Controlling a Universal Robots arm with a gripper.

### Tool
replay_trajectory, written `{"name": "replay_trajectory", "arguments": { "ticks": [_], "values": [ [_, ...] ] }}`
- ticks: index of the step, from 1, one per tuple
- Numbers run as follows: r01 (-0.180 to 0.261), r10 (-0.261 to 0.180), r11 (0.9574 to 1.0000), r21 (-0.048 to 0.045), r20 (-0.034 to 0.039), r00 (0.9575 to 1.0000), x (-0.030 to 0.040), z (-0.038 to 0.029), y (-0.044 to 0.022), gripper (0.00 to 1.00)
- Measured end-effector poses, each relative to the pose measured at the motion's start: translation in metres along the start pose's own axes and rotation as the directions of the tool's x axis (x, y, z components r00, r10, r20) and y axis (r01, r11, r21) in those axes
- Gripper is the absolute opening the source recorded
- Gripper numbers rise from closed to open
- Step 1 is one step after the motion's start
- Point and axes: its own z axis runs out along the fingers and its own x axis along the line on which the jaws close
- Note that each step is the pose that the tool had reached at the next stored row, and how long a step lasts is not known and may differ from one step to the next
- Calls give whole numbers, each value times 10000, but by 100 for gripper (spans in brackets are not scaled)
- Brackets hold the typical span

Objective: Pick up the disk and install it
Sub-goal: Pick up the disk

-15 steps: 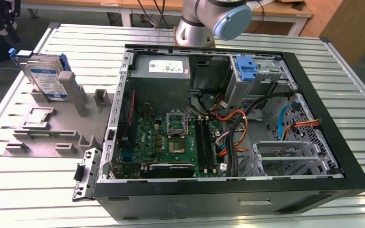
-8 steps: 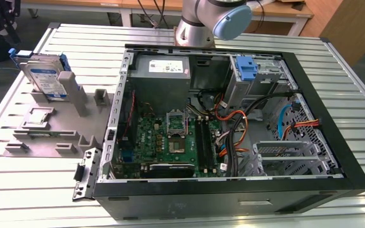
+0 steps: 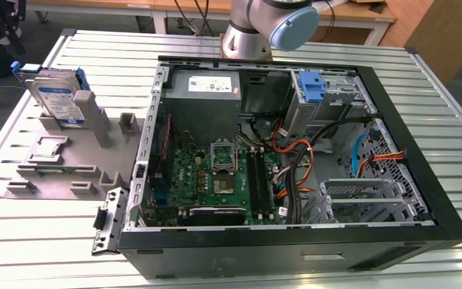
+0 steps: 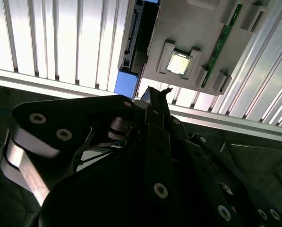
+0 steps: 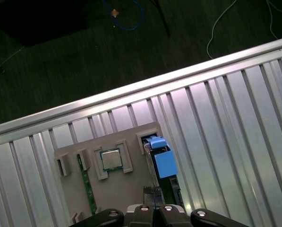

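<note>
Exterior view looks down on case (image 3: 239,260) — both wrist views share fixture (image 4: 202,23) (image 5: 119,187)

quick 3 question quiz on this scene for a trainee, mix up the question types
1. True or false: the disk already sits inside the computer case.
2. Pick one. In the exterior view the disk is: A) lying flat on the table; B) standing on edge in the grey holder; C) leaning against the outside of the case.
3. Fill in the blank: the bracket in the case's drive bay is coloured ____.

Key: 1 false; 2 B; 3 blue.
</note>
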Motion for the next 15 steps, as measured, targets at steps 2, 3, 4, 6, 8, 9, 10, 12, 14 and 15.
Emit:
{"name": "replay_trajectory", "arguments": {
  "ticks": [2, 3, 4, 6, 8, 9, 10, 12, 14, 15],
  "values": [
    [8, -8, 10000, 0, -1, 10000, 0, 0, 0, 10],
    [20, -20, 10000, -1, -1, 10000, 0, 0, 0, 10],
    [74, -74, 10000, -2, -4, 10000, 0, 0, 0, 10],
    [382, -382, 9993, -9, -15, 9993, 0, 1, 0, 10],
    [918, -918, 9958, -24, -37, 9958, 0, 2, 0, 10],
    [1079, -1079, 9942, -29, -43, 9941, 0, 4, 0, 10],
    [1150, -1150, 9934, -26, -46, 9934, 0, 7, 1, 10],
    [1165, -1165, 9932, 11, -39, 9932, -9, 15, 9, 10],
    [1183, -1183, 9930, 30, -35, 9930, -33, 26, 20, 10],
    [1197, -1197, 9928, 32, -35, 9928, -43, 34, 24, 11]
  ]
}}
